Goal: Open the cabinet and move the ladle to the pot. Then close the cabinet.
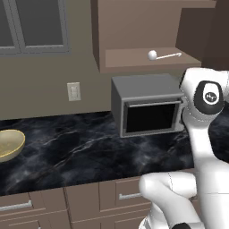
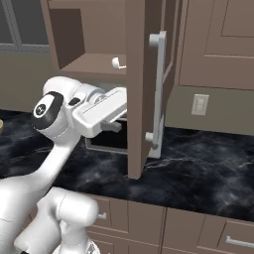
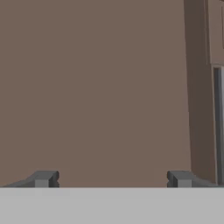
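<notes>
We see the brown wall cabinet (image 2: 94, 39) standing open, its door (image 2: 141, 89) swung out edge-on toward the right base camera, the long silver bar handle (image 2: 158, 89) running down its face. On the bare cabinet shelf (image 1: 129, 60) lies the ladle (image 1: 162, 55), its round whitish bowl toward the left and its thin rod pointing right in the left base view; from the right base view we catch just its pale end (image 2: 118, 63) peeking past the door's edge. Below the shelf a grey microwave (image 1: 147, 105) sits on the black marbled counter (image 1: 80, 152), and a yellow bowl (image 1: 10, 144) rests at the counter's far left. Our arm reaches in under the shelf, its white hand passing behind the open door. In the hand view the claw (image 3: 113, 178) stands wide apart, its two dark fingertips (image 3: 43, 178) holding nothing, facing a flat brown panel at close range. A pale wall switch (image 1: 74, 91) sits on the wall left of the microwave, and drawers (image 1: 120, 194) line the cabinets beneath the counter.
</notes>
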Available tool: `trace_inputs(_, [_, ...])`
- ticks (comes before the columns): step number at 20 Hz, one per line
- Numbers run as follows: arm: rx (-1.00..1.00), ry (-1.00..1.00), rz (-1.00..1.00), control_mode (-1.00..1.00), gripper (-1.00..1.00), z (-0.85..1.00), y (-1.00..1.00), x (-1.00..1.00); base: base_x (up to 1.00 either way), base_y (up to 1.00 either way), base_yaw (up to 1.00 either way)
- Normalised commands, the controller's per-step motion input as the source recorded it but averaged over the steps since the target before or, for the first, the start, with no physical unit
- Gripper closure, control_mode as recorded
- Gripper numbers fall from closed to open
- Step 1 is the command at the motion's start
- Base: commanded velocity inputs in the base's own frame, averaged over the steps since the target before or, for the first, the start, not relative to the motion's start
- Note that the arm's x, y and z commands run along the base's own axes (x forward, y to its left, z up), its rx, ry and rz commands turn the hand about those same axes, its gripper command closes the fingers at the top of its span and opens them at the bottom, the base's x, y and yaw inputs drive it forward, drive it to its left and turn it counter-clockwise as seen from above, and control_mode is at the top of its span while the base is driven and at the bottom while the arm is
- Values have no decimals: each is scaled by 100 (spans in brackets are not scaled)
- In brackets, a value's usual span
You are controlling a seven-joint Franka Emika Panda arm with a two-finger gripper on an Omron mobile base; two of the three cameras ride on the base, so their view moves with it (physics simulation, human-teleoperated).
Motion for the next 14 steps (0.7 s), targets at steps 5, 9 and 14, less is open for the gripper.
trace_inputs(5, [2, -2, 2, -100, -100, 3, 3, -54, 0, 0, 0])
trace_inputs(9, [18, 0, 33, -100, -100, 5, 44, -53, 0, 0, 0])
trace_inputs(14, [27, 4, 53, -100, -100, 2, 61, 6, 0, 0, 0])
